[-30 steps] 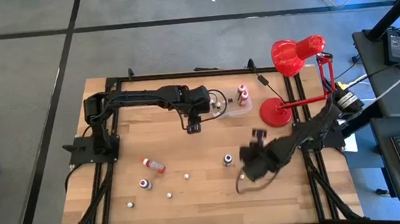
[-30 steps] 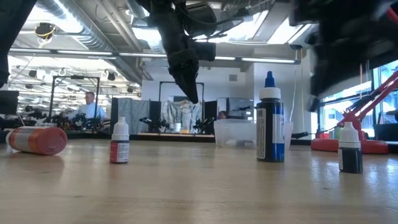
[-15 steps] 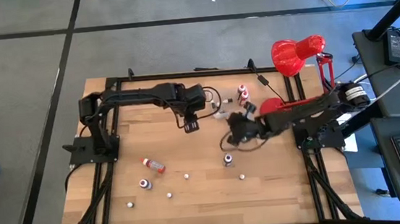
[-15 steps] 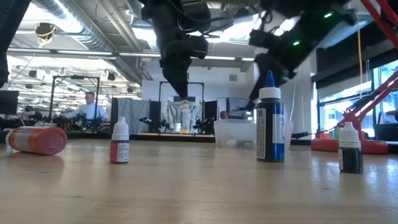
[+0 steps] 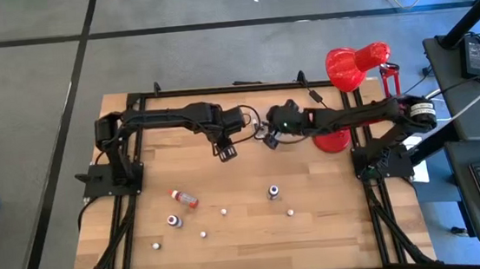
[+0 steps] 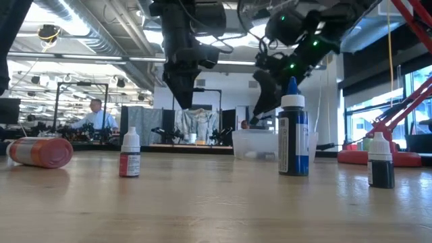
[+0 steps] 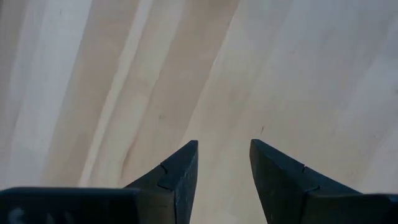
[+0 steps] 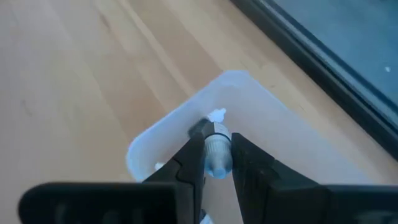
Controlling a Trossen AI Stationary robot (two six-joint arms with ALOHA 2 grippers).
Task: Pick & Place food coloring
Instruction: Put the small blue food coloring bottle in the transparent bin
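Note:
My right gripper (image 8: 216,163) is shut on a tiny dark food coloring bottle (image 8: 216,149) with a white cap and hovers over the clear plastic tub (image 8: 261,112) at the table's far middle (image 5: 268,137). To its left, my left gripper (image 7: 224,148) hangs open over bare wood (image 5: 226,150) with nothing between its fingers. More food coloring bottles stand or lie on the near half of the table: a red one on its side (image 5: 185,198), a dark one (image 5: 174,220), a blue-capped one (image 5: 274,191) and several tiny ones. My right gripper pinches the little bottle by its white cap (image 8: 217,158), one finger on each side. The dark body (image 8: 200,128) pokes out past the fingertips. The fingers slant down from the table's right side. The bottle is lifted clear, above the tub's open top.
A red desk lamp (image 5: 351,64) stands at the far right, its base (image 5: 332,137) close behind my right arm. In the low view a tall blue bottle (image 6: 293,131), a small red one (image 6: 129,154) and a dark one (image 6: 381,162) stand upright. People show in the room beyond.
My right gripper has swung from the near right of the table toward the far edge and left, rolling as it went, and now hangs over the tub, shut the whole time. My left gripper has rolled from slanted to nearly straight down, staying almost in place.

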